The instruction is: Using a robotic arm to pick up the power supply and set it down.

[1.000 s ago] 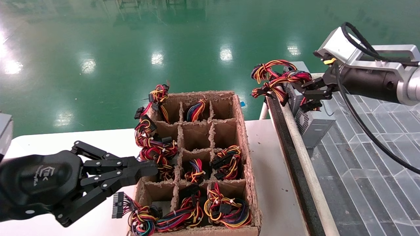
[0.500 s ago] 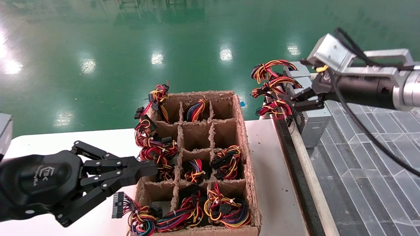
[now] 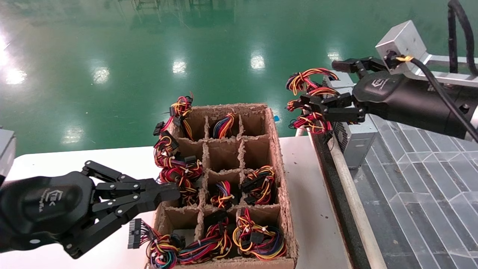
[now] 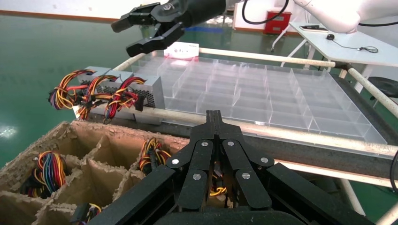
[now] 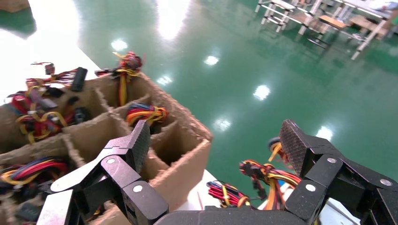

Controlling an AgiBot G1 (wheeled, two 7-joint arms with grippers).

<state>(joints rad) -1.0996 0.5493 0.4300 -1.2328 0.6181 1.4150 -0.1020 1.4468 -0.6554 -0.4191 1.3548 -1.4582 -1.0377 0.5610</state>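
The power supply [image 3: 356, 139] is a silver-grey box with a perforated side, resting on the far-left corner of the clear divided tray [image 3: 410, 179]. Its mostly red wire bundle [image 3: 312, 123] hangs over the tray rail. The left wrist view shows the same box [image 4: 151, 92] and bundle [image 4: 119, 97]. My right gripper [image 3: 318, 82] hovers open just above it, holding nothing and apart from the box. In the right wrist view the open right gripper [image 5: 217, 140] frames the red bundle [image 5: 225, 194] below. My left gripper [image 3: 175, 192] is shut and empty beside the cardboard box [image 3: 278, 157].
Two similar grey boxes [image 3: 338, 80] with orange-yellow wire bundles [image 3: 306, 80] sit just behind the power supply. The cardboard box has divider cells, several holding wire bundles. A pale rail [image 3: 349, 194] and dark edge separate the table [image 3: 310, 209] from the tray.
My right gripper lowered the power supply onto the tray, let go, opened and lifted up and back to the right. The left arm has not moved.
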